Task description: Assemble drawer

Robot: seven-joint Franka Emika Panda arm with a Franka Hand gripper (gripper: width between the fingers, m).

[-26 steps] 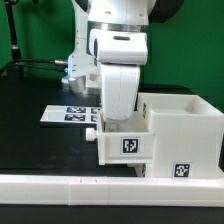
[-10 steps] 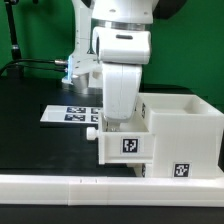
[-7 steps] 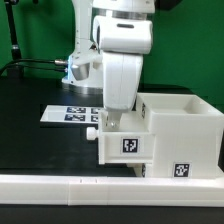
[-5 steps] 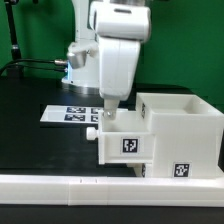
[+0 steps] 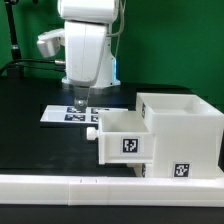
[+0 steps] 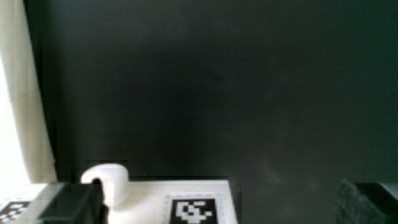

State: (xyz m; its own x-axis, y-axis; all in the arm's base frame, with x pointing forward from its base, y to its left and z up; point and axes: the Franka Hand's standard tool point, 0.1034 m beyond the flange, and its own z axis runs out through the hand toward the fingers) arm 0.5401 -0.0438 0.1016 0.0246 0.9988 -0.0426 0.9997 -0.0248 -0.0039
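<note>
Drawer (image 5: 160,135): rigid, light white plastic casing at the exterior view's right, a knobbed tray (image 5: 122,138) part-inserted.
Gripper (image 5: 80,104): jaws apart, empty, above the surface.
Hold: none.

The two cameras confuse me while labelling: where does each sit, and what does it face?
Exterior view: off the arm, slightly above the table, facing the casing, tray and marker board; the arm and gripper show.
Wrist view: on the wrist, looking down at the black table; blurred fingertips show.
Shared: the tray's knob and tag.
</note>
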